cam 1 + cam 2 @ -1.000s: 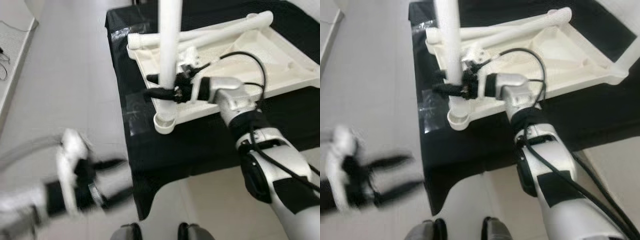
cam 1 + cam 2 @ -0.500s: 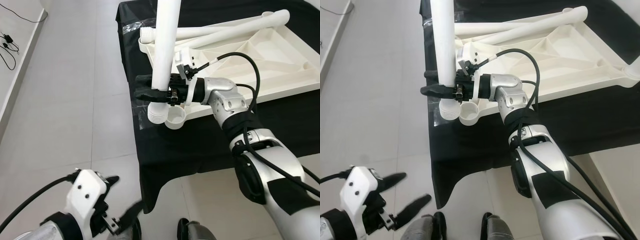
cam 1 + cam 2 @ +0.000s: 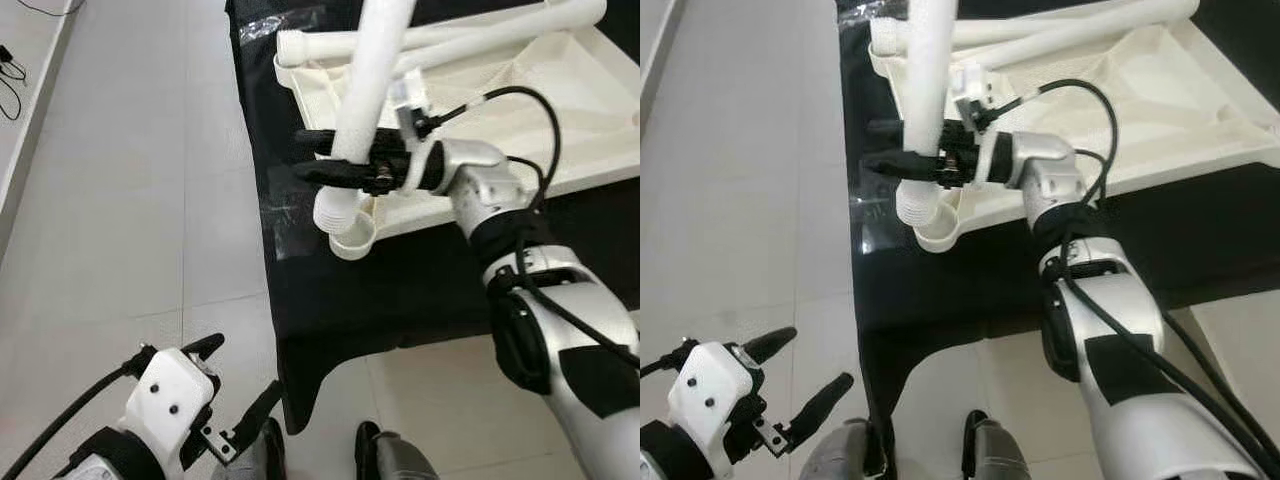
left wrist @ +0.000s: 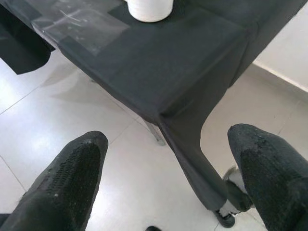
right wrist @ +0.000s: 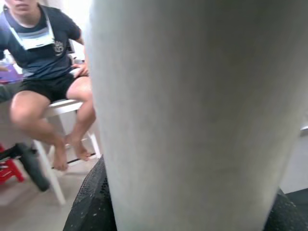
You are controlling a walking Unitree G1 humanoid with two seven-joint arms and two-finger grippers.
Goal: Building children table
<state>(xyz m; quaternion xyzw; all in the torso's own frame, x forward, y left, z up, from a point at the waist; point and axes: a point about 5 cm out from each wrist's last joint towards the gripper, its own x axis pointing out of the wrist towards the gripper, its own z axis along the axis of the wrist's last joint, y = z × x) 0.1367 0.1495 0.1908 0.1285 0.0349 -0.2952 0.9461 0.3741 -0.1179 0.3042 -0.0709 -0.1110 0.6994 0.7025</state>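
- Right gripper clamps the white table leg; leg's top is cut off.
- Its threaded end hangs just beside the tabletop's corner socket.
- Left gripper gapes empty over the floor.

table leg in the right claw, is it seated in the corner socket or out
Out. The table leg is tilted, its threaded end beside and above the round corner socket, not inside. The right claw grips it.

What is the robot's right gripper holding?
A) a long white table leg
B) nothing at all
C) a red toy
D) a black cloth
A. The right gripper has its black fingers shut around the long white table leg, with the leg's threaded end hanging just above the round socket at the corner of the upside-down white tabletop.
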